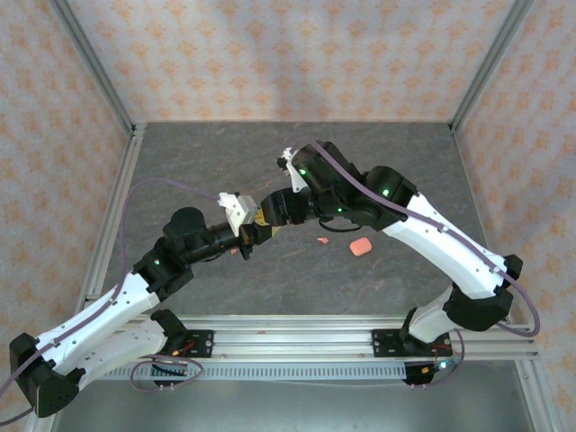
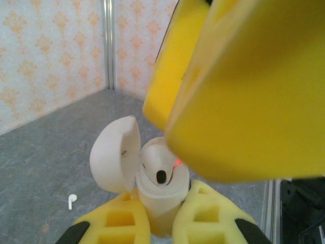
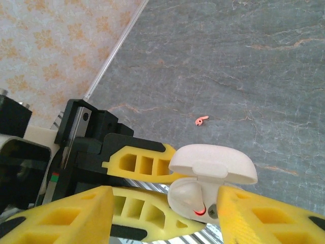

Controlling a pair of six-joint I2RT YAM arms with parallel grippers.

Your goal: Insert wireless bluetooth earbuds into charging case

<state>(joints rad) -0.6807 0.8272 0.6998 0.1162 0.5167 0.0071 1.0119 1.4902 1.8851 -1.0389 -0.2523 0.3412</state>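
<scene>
A grey marbled surface [image 1: 225, 153] sits inside orange-patterned walls [image 1: 270, 54]. The left pincer [image 2: 160, 226] pinches the open white charging case [image 2: 114, 155], and the right pincer [image 3: 167, 203] is spread around it. 1 white earbud [image 2: 71, 201] and 2 pink earbuds [image 3: 201, 120] lie on the surface.

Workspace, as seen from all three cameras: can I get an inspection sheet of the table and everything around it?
Surface: grey stone-patterned table, no spills seen.
Job's things: white charging case held with its lid open; two pink earbuds and white earbud loose on the table; pink case lying on the table.
Clutter: nothing seen.
Grippers: left gripper shut on the white charging case; right gripper open, its fingers either side of that case.
Cables: purple cable loops along each arm.
Surroundings: patterned walls, metal frame posts.
</scene>
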